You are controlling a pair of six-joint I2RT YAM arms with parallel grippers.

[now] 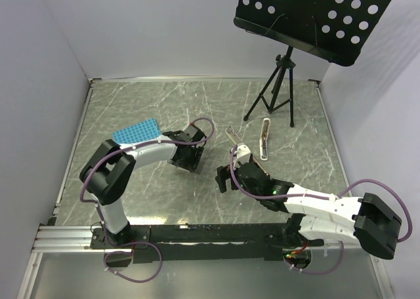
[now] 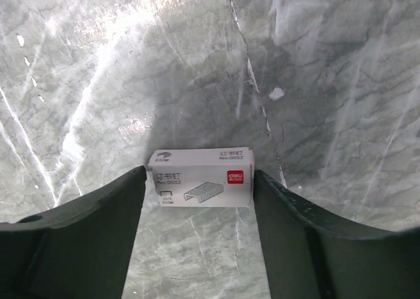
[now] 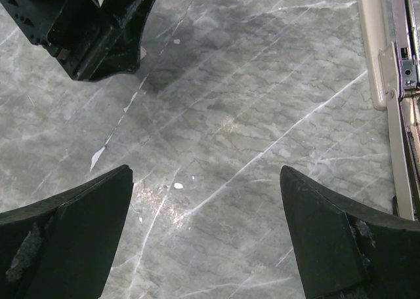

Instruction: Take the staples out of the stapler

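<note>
My right gripper [image 3: 207, 181] gapes wide. The slim white plastic stapler [image 3: 375, 43] lies at the frame's right edge. It looks light, stiff and slippery, so I'd pinch its long sides. My left gripper [image 2: 200, 173] brackets a small white cardboard staple box [image 2: 200, 158]; I can't tell if it's clamped.

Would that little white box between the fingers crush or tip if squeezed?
The box looks like thin printed card, so a hard squeeze could dent it. Lying flat and low, it seems unlikely to tip, but may slide on the smooth table.

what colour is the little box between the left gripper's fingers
The box is white, with a red logo patch and a grey staple drawing; the left wrist view shows it best.
</note>
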